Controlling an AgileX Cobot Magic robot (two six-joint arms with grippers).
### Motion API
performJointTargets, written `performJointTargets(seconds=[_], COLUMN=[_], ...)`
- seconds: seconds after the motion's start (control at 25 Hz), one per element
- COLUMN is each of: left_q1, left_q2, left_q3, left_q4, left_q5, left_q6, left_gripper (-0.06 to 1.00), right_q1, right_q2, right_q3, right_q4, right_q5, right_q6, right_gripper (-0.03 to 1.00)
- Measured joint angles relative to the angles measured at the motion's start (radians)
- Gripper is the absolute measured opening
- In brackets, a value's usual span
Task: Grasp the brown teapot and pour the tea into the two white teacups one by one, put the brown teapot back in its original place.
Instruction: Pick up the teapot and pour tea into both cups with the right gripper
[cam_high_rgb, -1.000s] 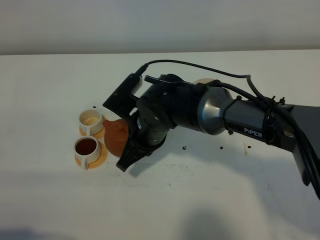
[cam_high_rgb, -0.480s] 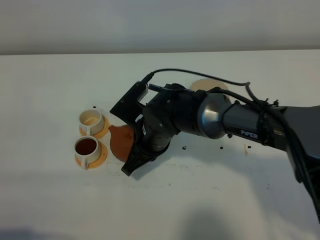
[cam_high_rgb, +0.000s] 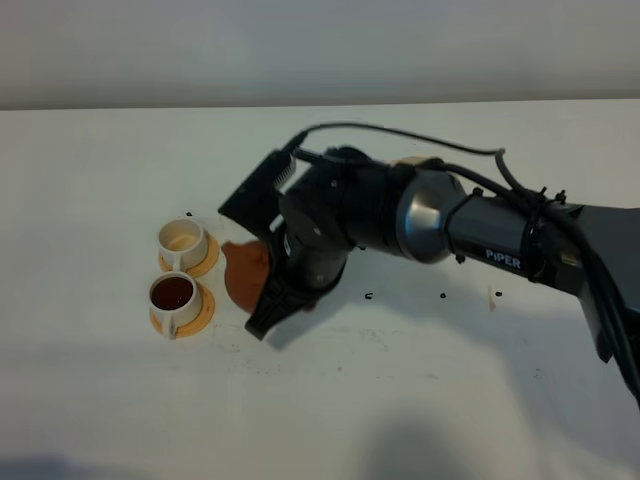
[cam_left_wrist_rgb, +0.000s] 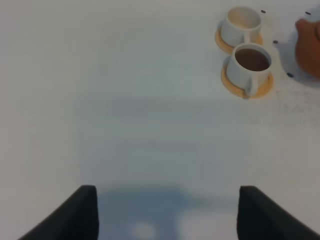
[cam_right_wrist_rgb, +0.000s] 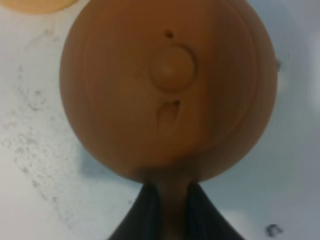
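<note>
Teapot just beside the two cups
Right tool clamps its handle; left tool gapes wide, empty.

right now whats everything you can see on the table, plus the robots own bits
table: 1, white, under everything
near teacup: 1, white, dark tea inside, front left
far teacup: 1, white, pale cream inside, just behind the first
saucers: 2, orange, one under each teacup
brown teapot: 1, reddish-brown, right of the teacups, held by its handle
coaster: 1, beige, back centre, mostly hidden
specks: several, black, scattered on the table
right arm: 1, black and grey, reaching in from the right
left gripper: 1, black, open, over bare table
right gripper: 1, black, shut on the teapot handle
</note>
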Motion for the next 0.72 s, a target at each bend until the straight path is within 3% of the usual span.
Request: performJointTargets(seconds=[0.72], left_q1=[0.0], left_q2=[0.0], left_q3=[0.0], left_q4=[0.0], left_q5=[0.0], left_q6=[0.0], left_gripper=[0.56], right_q1=[-0.027], right_q2=[0.094], right_q3=[-0.314], right_q4=[-0.175], right_q5=[0.147], right_q6=[-0.1], right_gripper=[0.1])
